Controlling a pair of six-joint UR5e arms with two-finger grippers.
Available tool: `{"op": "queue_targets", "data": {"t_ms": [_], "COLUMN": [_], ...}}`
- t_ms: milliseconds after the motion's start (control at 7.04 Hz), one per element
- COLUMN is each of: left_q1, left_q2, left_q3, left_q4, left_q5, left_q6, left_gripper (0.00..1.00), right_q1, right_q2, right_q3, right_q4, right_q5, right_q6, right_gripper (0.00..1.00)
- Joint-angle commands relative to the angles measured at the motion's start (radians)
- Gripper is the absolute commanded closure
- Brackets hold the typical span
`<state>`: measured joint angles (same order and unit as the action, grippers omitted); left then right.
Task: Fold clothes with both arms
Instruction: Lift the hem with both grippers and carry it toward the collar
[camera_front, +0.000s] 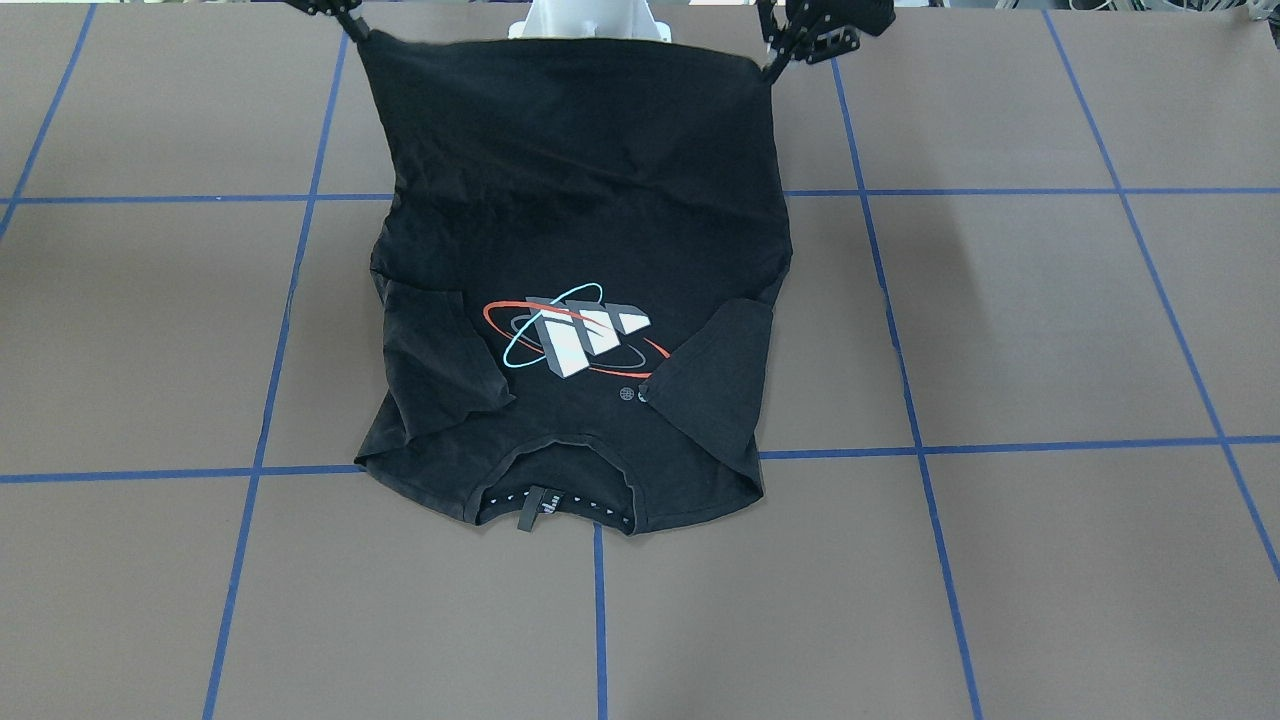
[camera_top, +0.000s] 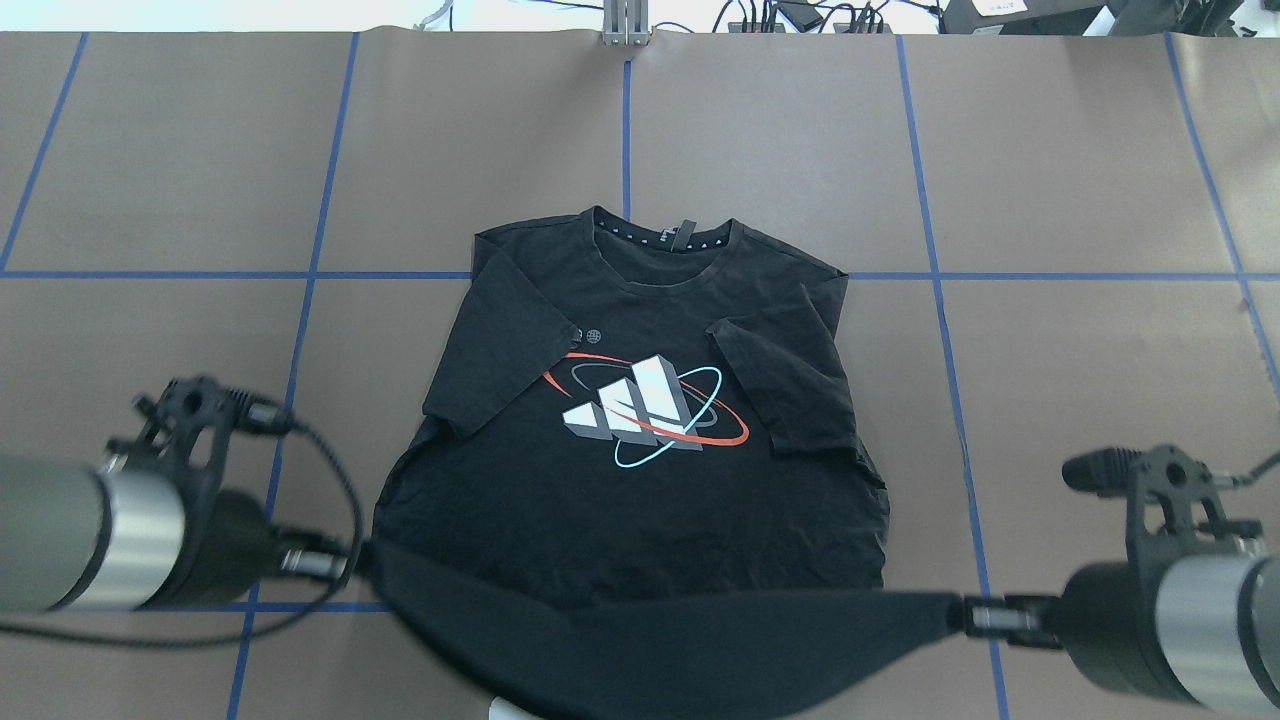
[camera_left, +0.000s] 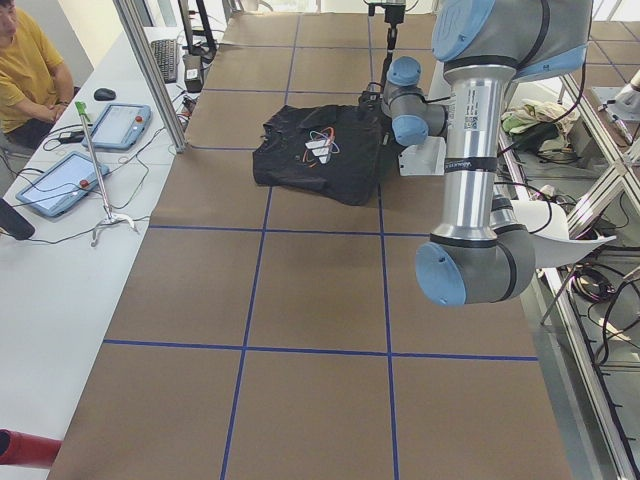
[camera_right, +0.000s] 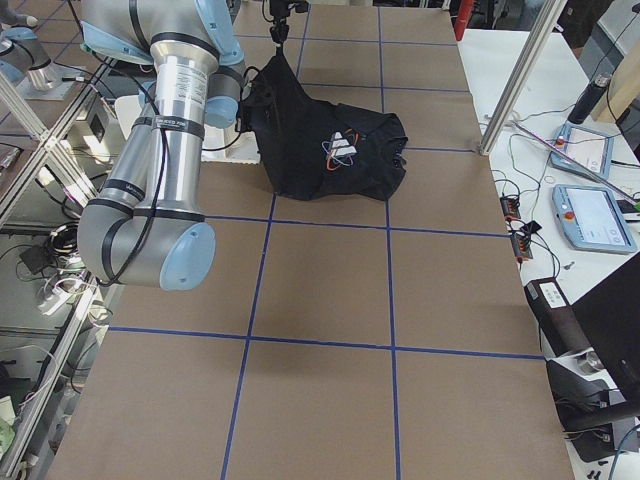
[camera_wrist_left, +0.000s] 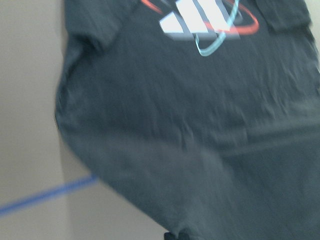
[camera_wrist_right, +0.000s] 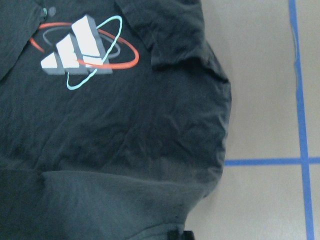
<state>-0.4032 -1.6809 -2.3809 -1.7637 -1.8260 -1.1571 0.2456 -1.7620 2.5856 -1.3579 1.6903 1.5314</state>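
Note:
The black T-shirt (camera_top: 640, 500) lies face up in the middle of the table, collar far from the robot, both sleeves folded in over the chest. Its graphic (camera_top: 645, 410) of white-grey blocks with red and teal rings shows. The near hem is lifted off the table and stretched taut between the grippers. My left gripper (camera_top: 362, 562) is shut on the hem's left corner. My right gripper (camera_top: 958, 612) is shut on the hem's right corner. In the front-facing view the shirt (camera_front: 580, 200) hangs from the left gripper (camera_front: 772, 70) and the right gripper (camera_front: 356, 32).
The brown table (camera_top: 1050, 180) carries a grid of blue tape lines. The white pedestal (camera_front: 590, 20) stands behind the raised hem. Cables and boxes (camera_top: 800, 15) line the far edge. An operator (camera_left: 25, 75) and tablets (camera_left: 120, 125) are at a side desk.

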Motion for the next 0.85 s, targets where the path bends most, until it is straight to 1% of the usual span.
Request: {"op": "queue_targets", "data": {"t_ms": [0, 142, 426, 568, 710], "left_q1": [-0.170, -0.234, -0.304, -0.322, -0.333], "left_q2": [-0.144, -0.181, -0.245, -0.287, -0.325], "left_q3": [0.176, 0.214, 0.290, 0.348, 0.409], "left_q4": [-0.002, -0.002, -0.003, -0.006, -0.013], "left_q5": [0.068, 0.070, 0.070, 0.070, 0.092], "left_q6": [0.101, 0.138, 0.148, 0.148, 0.149], "left_gripper": [1.00, 1.00, 1.00, 1.00, 1.00], "right_q1": [0.163, 0.220, 0.299, 0.335, 0.362], "right_q2": [0.128, 0.174, 0.232, 0.296, 0.355], "right_q3": [-0.149, -0.182, -0.240, -0.305, -0.361], "right_q4": [-0.006, -0.006, -0.007, -0.007, -0.007], "right_q5": [-0.001, -0.001, -0.001, -0.001, 0.000], "right_q6": [-0.034, -0.034, -0.054, -0.066, -0.088], "right_gripper": [1.00, 1.00, 1.00, 1.00, 1.00]}}
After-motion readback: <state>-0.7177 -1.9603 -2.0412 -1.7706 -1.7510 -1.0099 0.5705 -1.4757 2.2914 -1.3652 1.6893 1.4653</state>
